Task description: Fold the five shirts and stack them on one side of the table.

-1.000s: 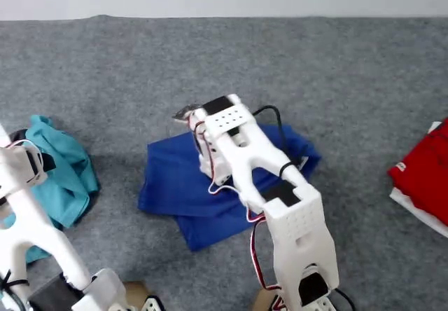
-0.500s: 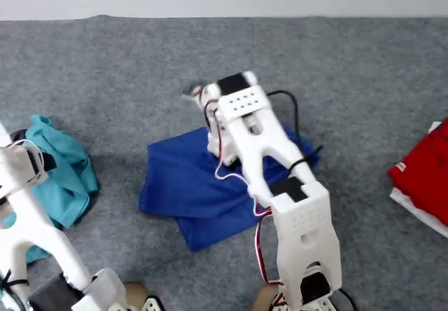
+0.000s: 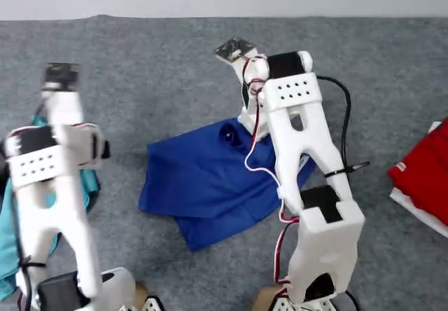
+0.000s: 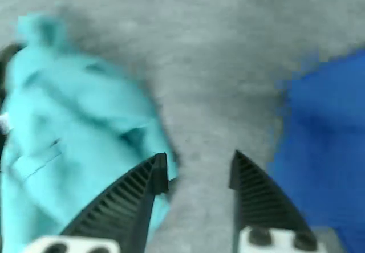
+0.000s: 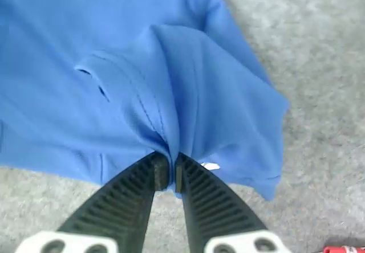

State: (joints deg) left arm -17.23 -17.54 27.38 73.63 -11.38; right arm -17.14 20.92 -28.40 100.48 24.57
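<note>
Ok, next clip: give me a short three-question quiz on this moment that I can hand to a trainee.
1. Fill in: the left gripper, open, hangs over bare table between the teal shirt and the ___ shirt.
2. Multiple choice: the right gripper is shut on A) the teal shirt, B) the blue shirt, C) nothing.
3. True or false: the red shirt lies in the middle of the table.
Key: 1 blue; 2 B; 3 false, it lies at the table's edge on the right arm's side.

No legible text, number or sign; small white tag point(image 5: 210, 166) on blue shirt point(image 5: 142, 65) unreadable.
</note>
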